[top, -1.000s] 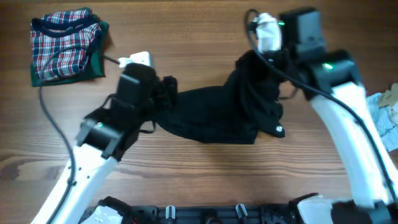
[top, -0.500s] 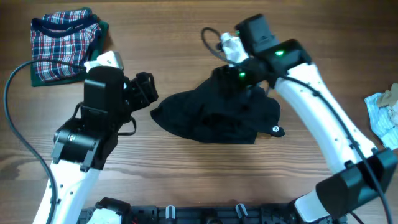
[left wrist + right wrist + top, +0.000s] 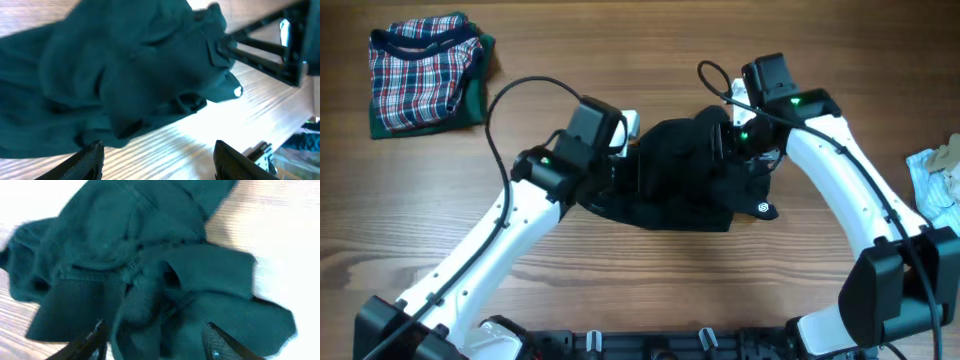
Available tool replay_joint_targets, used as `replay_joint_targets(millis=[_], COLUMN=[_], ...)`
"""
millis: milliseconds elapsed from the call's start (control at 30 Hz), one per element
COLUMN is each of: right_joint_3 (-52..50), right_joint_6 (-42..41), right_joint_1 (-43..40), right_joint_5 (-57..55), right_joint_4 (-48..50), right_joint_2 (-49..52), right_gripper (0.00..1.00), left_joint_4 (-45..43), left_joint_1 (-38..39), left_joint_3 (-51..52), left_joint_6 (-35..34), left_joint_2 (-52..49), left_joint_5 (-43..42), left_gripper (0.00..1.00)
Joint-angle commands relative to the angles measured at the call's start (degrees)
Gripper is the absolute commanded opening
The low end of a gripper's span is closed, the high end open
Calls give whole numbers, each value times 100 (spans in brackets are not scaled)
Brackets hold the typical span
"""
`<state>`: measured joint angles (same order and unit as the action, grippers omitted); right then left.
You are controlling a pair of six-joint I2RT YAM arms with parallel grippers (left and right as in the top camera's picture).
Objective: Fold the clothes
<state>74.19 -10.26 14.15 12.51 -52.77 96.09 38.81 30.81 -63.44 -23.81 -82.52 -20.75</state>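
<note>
A black garment (image 3: 685, 190) lies in a crumpled heap at mid-table, a small white logo showing on its right edge. My left gripper (image 3: 633, 170) hangs over the heap's left side. In the left wrist view it (image 3: 165, 162) is open, with bare wood between the fingertips and the black garment (image 3: 125, 75) just ahead. My right gripper (image 3: 725, 140) hovers over the heap's upper right. In the right wrist view it (image 3: 155, 342) stands open, with bunched folds of the black garment (image 3: 150, 250) lying beneath and between its wide-apart fingers.
A folded plaid garment (image 3: 425, 70) sits on a green cloth at the far left corner. A pale crumpled cloth (image 3: 940, 190) lies at the right edge. Cables trail from both arms across the wooden table (image 3: 620, 40).
My right gripper opened and let go of the lifted black garment, which dropped into a heap. The left arm swung right from beside the garment to over its left side.
</note>
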Motion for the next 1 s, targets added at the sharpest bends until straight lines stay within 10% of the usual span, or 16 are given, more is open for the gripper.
replay_joint_targets(millis=[0,100,167,700,967], right_joint_3=[-247,-297,-295,4861,5224], right_joint_6=[-42,-42,-31,352,-42], right_joint_1=[4,13,13,13,13], right_joint_5=[555,555,549,682,1419], right_joint_4=[332,560,726,-1283,-1519], right_joint_2=[13,264,308,74,-275], right_gripper=[56,43,4,4,4], left_joint_4=[46,188,190,17,-1051], left_joint_1=[308,332,332,212,1379], left_joint_3=[-31,-31,-31,-33,-33], left_joint_6=[-208,-243,-267,-37,116], left_joint_2=[-33,-33,-33,1836,1670], left_joint_5=[94,483,708,752,2041], left_gripper=[70,70,70,69,68])
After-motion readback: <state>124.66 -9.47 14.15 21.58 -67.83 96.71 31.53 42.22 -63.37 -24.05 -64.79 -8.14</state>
